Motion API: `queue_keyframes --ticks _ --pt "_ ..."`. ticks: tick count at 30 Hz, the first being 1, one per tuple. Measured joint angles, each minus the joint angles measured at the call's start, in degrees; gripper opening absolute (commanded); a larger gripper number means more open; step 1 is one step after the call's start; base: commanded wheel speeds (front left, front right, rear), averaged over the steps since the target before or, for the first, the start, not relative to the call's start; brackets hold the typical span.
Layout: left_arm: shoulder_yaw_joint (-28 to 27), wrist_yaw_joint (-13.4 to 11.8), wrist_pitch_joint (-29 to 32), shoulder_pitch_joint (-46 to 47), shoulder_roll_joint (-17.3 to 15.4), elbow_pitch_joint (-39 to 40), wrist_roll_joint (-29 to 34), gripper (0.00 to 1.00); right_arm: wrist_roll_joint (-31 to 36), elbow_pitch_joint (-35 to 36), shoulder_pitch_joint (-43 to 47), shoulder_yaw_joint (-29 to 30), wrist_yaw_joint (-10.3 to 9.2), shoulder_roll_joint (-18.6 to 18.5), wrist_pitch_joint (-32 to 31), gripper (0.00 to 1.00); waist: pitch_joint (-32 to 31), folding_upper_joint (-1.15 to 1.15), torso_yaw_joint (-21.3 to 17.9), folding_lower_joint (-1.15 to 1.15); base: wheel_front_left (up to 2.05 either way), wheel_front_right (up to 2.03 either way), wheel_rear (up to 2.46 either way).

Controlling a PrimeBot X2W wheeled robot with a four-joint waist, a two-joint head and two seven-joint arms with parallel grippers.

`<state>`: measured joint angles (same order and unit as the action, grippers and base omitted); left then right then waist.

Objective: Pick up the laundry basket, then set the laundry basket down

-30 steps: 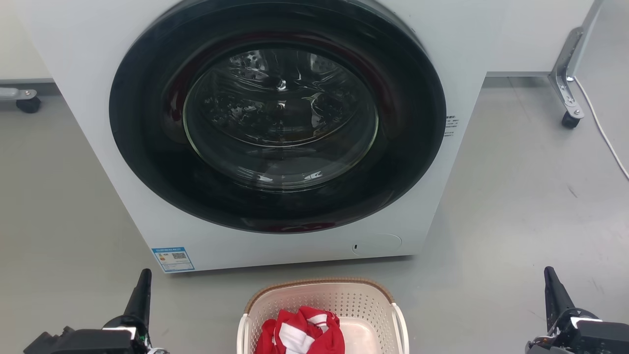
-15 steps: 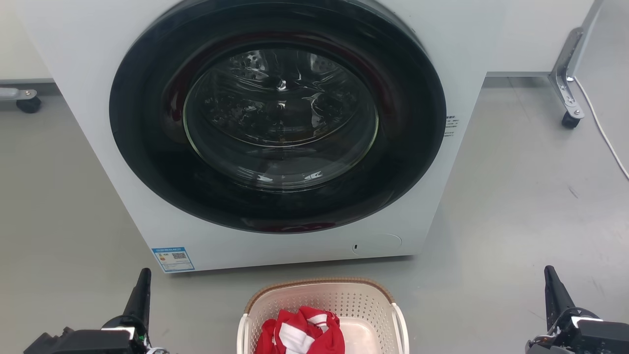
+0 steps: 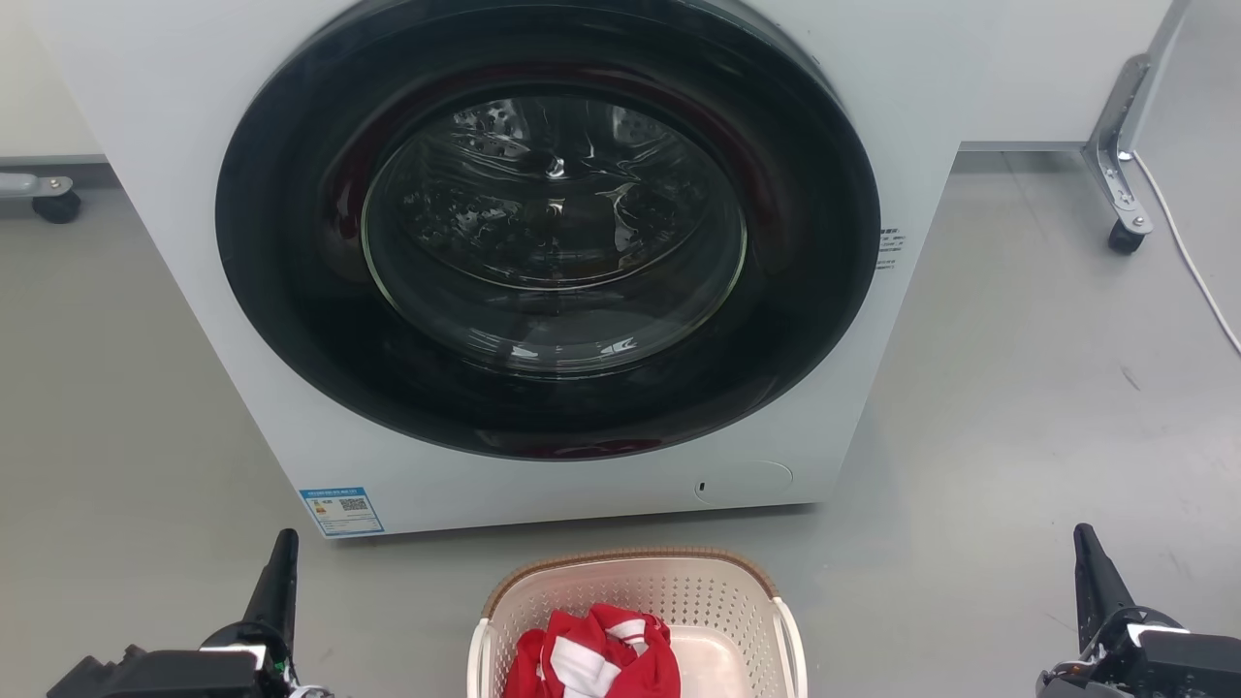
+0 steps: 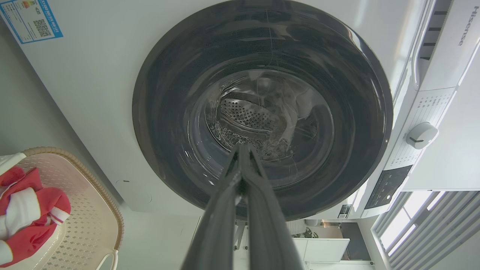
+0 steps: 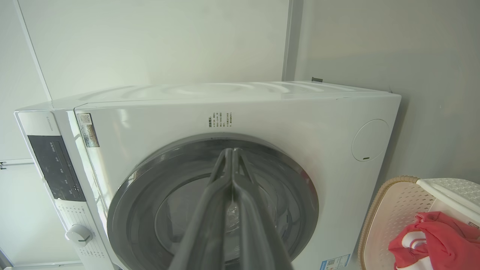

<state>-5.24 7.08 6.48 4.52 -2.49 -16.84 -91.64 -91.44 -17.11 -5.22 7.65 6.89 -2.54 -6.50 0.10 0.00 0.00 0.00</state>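
Note:
The laundry basket (image 3: 679, 593), cream-white and perforated with a brown rim, stands on the grey floor at the bottom centre of the head view, just before the washing machine. Red and white cloth (image 3: 593, 654) lies inside it. The basket also shows at the left edge of the left wrist view (image 4: 88, 210) and at the lower right of the right wrist view (image 5: 390, 221). My left gripper (image 3: 283, 543) is shut and empty, well to the left of the basket. Far off to the basket's right, my right gripper (image 3: 1084, 539) is likewise shut and holds nothing.
A white front-loading washing machine (image 3: 175, 145) with a closed dark round door (image 3: 548, 228) stands right behind the basket. A metal leg on a caster (image 3: 1125, 204) and a white cable (image 3: 1188, 252) are at the right. Bare floor lies on both sides of the basket.

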Motion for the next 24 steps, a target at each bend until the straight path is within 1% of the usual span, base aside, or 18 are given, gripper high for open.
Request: queue_keyframes --ticks 24 --pt "0.0 0.0 0.0 0.0 0.0 -0.1 -0.1 0.00 -0.1 0.0 0.0 0.0 0.00 0.0 0.0 0.00 0.0 0.00 0.0 0.00 0.00 0.00 0.00"
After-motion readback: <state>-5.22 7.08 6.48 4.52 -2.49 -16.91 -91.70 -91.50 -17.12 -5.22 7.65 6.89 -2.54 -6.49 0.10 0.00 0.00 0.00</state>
